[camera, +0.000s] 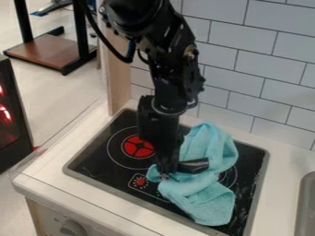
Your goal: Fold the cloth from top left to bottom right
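The black gripper [169,169] hangs low over the middle of the stove top, its lower end at the left part of the cloth. The light blue cloth [206,198] lies crumpled on the right half of the black stove top [98,159]. One part of it rises toward the back near the wall, another spreads toward the front edge, and a small corner pokes out left of the gripper's tip. The gripper hides part of the cloth's left side and middle.
A tiled wall [240,60] stands behind the stove, with a wooden post [119,73] at the back left. A grey sink edge [304,203] is at the far right. The white counter [283,161] surrounds the stove.
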Tool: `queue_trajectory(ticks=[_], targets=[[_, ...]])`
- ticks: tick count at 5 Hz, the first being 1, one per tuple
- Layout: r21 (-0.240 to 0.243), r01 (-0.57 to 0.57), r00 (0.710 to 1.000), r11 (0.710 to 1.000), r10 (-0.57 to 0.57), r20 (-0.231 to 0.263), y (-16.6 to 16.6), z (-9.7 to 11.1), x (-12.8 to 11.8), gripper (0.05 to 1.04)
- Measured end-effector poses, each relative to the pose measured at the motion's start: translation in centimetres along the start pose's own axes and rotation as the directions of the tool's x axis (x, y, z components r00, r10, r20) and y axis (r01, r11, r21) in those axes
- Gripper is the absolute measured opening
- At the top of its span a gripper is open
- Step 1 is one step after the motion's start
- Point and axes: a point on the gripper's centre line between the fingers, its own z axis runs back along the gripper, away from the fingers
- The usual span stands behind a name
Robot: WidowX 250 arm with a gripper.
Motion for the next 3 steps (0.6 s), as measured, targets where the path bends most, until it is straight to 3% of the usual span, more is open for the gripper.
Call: queue_trajectory(ticks=[1,3], targets=[[0.011,-0.005,1.0,1.0,0.005,0.017,0.23,0.01,0.16,0.232],[0.039,0.004,1.0,0.999,-0.004,0.005,0.32,0.48,-0.24,0.813]])
